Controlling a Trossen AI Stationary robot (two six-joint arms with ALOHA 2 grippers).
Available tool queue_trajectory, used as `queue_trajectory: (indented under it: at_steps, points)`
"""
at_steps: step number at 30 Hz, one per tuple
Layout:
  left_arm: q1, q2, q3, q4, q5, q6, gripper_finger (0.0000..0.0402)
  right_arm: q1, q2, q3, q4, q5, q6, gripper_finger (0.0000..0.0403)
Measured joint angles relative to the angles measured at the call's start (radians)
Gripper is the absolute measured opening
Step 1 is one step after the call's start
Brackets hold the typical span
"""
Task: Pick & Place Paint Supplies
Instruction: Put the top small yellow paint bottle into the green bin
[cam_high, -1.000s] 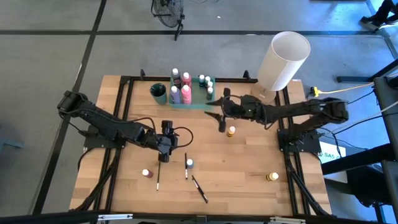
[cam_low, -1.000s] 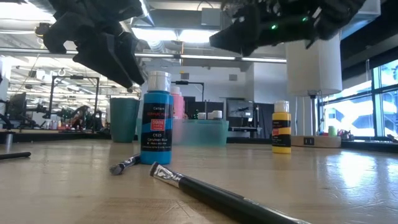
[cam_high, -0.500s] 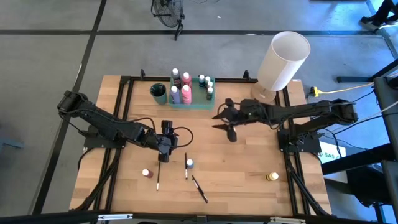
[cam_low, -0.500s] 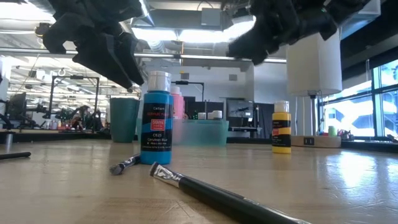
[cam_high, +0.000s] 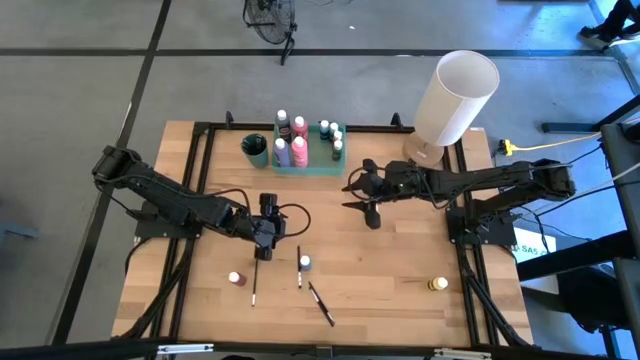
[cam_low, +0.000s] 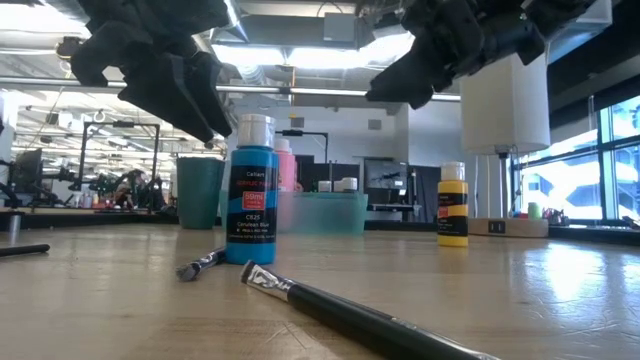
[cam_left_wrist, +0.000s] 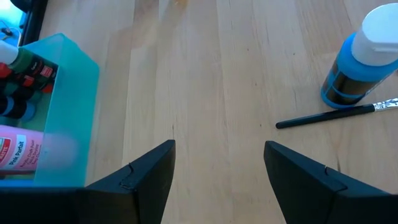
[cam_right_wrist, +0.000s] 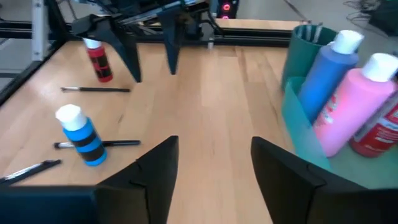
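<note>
My left gripper (cam_high: 262, 245) (cam_left_wrist: 217, 155) hangs open over the middle of the wooden table (cam_high: 400, 260), holding nothing. A blue paint bottle (cam_left_wrist: 360, 62) (cam_high: 305, 263) stands beside a thin dark paintbrush (cam_left_wrist: 339, 115). My right gripper (cam_high: 350, 192) (cam_right_wrist: 214, 152) is open and empty, just off the near right of the translucent green tray (cam_high: 305, 158). In the tray stand pink (cam_right_wrist: 360, 106), blue (cam_right_wrist: 323, 68) and other bottles. A red bottle (cam_high: 236, 279) and a yellow one (cam_high: 438, 285) sit near the front. Another yellow bottle (cam_low: 452, 205) stands upright.
A dark green cup (cam_high: 255, 150) stands left of the tray. A big white cylinder lamp (cam_high: 455, 97) rises at the far right corner. Two more brushes (cam_high: 254, 285) (cam_high: 320, 303) lie near the front edge. Bare wood lies between the two grippers.
My right gripper has drawn back from the tray toward the table's front edge and come down lower. It now covers the upright yellow bottle in the high view. My left arm and the bottles and brushes have kept still.
</note>
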Motion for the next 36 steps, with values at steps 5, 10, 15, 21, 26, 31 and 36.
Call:
queue_trajectory:
  at_steps: [5, 10, 15, 21, 26, 31, 36]
  points:
    - [0.000, 0.000, 0.000, 0.000, 0.000, 0.000, 0.0242, 0.000, 0.000, 0.000, 0.002, 0.023, -0.003, 0.0241]
    - [0.000, 0.000, 0.000, 0.000, 0.000, 0.000, 0.0242, -0.001, 0.000, 0.000, 0.011, 0.023, -0.002, 0.0280]
    - [0.000, 0.000, 0.000, 0.000, 0.000, -0.001, 0.0242, 0.000, -0.023, 0.000, -0.008, 0.022, -0.023, 0.0297]
    - [0.000, 0.000, 0.000, -0.003, 0.000, -0.001, 0.0242, -0.001, -0.144, 0.001, -0.198, 0.022, 0.006, 0.0298]
    - [0.000, 0.000, 0.000, -0.008, 0.000, -0.002, 0.0242, -0.001, -0.233, 0.002, -0.435, 0.019, 0.194, 0.0298]
    - [0.000, 0.000, 0.000, -0.007, 0.000, -0.009, 0.0242, 0.009, -0.238, -0.019, -0.536, 0.019, 0.291, 0.0298]
    - [0.000, 0.000, 0.000, -0.004, 0.000, -0.015, 0.0242, 0.020, -0.234, -0.032, -0.539, 0.019, 0.277, 0.0298]
